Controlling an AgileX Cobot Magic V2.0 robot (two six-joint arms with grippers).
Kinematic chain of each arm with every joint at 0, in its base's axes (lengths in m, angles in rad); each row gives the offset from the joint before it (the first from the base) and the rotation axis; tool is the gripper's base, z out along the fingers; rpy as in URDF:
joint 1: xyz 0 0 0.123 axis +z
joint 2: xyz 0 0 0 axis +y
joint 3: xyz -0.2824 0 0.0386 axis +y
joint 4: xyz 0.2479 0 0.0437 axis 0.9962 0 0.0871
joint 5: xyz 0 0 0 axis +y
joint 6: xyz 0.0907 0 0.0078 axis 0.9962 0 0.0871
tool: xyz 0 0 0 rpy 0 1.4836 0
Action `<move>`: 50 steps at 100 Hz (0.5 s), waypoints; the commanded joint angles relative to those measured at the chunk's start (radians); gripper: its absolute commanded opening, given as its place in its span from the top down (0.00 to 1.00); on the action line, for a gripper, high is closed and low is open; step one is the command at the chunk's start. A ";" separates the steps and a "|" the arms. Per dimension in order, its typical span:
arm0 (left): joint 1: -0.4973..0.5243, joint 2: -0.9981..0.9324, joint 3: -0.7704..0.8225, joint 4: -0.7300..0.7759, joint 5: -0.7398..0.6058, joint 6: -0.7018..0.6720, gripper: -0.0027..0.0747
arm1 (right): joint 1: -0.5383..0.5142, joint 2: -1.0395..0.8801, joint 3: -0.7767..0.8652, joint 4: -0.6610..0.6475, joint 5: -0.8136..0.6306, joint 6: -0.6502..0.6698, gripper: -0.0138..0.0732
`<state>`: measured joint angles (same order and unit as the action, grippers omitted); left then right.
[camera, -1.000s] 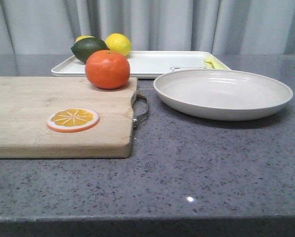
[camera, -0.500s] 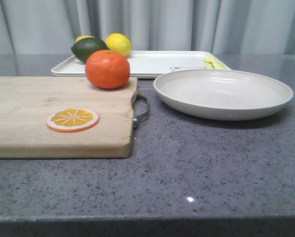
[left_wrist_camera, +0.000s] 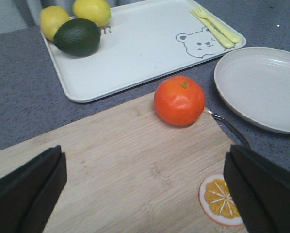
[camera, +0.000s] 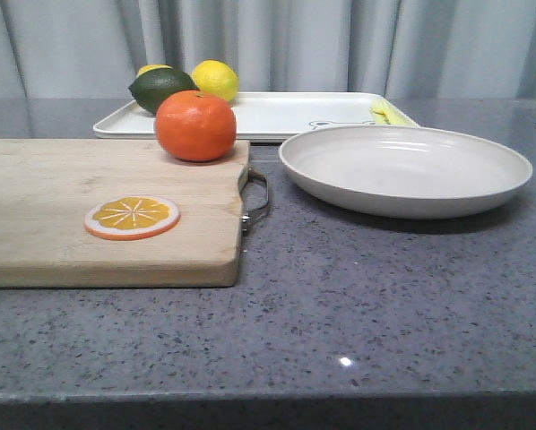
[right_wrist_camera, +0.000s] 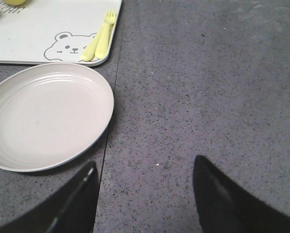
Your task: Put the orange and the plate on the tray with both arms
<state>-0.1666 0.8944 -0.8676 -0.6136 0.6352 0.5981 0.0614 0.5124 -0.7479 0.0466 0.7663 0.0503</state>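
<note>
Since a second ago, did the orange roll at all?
No. The orange sits at the same far corner of the cutting board, just as before.

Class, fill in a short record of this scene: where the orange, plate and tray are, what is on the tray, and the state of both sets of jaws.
orange: on the wooden cutting board, far corner near its handle
plate: on the counter, right of the board, empty
tray: behind both, holding two lemons, a dark green fruit and yellow cutlery
orange slice: on the board
left gripper: jaws open, above the board
right gripper: jaws open, empty
</note>
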 commanded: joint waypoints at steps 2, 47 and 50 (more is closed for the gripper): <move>-0.019 0.074 -0.077 -0.132 -0.069 0.106 0.17 | 0.000 0.012 -0.035 -0.001 -0.077 -0.008 0.33; -0.234 0.441 -0.289 -0.137 -0.173 0.178 0.17 | 0.000 0.012 -0.035 -0.001 -0.076 -0.008 0.33; -0.241 0.458 -0.301 -0.137 -0.186 0.178 0.17 | 0.000 0.012 -0.035 -0.001 -0.076 -0.008 0.33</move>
<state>-0.3774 1.3330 -1.1063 -0.7122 0.5338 0.7709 0.0614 0.5124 -0.7479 0.0466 0.7663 0.0503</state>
